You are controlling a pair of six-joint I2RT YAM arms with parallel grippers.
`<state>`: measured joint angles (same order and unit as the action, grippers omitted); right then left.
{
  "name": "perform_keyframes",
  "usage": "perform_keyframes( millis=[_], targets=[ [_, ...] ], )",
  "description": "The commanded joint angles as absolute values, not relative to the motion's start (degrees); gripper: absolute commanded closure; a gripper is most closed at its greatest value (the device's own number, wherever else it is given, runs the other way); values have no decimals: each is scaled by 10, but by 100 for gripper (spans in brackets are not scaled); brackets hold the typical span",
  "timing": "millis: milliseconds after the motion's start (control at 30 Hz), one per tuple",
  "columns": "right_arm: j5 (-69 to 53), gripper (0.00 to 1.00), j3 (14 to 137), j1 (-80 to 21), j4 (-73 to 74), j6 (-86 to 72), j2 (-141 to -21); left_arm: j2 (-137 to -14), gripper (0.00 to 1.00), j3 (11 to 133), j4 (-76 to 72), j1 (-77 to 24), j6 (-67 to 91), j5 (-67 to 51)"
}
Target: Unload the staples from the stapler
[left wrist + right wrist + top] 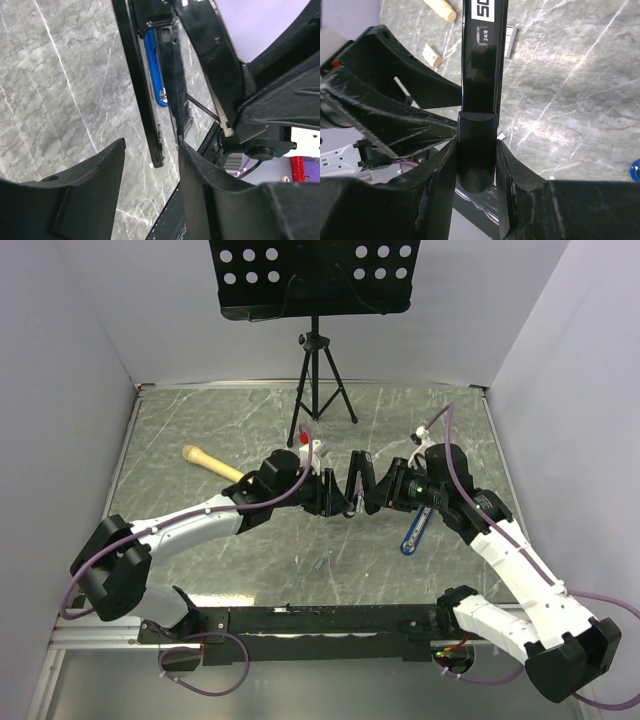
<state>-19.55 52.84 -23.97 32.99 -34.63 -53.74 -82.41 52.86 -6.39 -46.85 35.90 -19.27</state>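
The black stapler (357,477) hangs above the middle of the table, swung open in a V between the two arms. My right gripper (373,492) is shut on its rounded front end (479,165), and the long black body (480,65) runs away from the fingers. My left gripper (335,498) faces it from the left with its jaws apart. One slim stapler arm (142,90) ends just past the left fingertips (120,150), with nothing clamped between them. A short silver-grey strip of staples (510,42) lies on the marble below.
A blue-handled tool (414,530) lies on the table under the right arm. A wooden-handled tool (210,462) lies at the left. A small tan block (432,55) sits near the staples. A black tripod (318,380) with a music stand is at the back.
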Motion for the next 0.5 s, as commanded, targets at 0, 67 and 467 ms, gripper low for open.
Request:
perform_keyframes(
  millis=[0,67,467],
  targets=[
    [-215,100,526,-239,256,-358,-515,-833,50,525,-94,-468,365,-204],
    [-216,100,525,-239,252,-359,-515,-836,53,526,-91,-468,366,-198],
    [-229,100,511,-243,225,-361,-530,-857,54,528,-96,-467,364,-207]
  ],
)
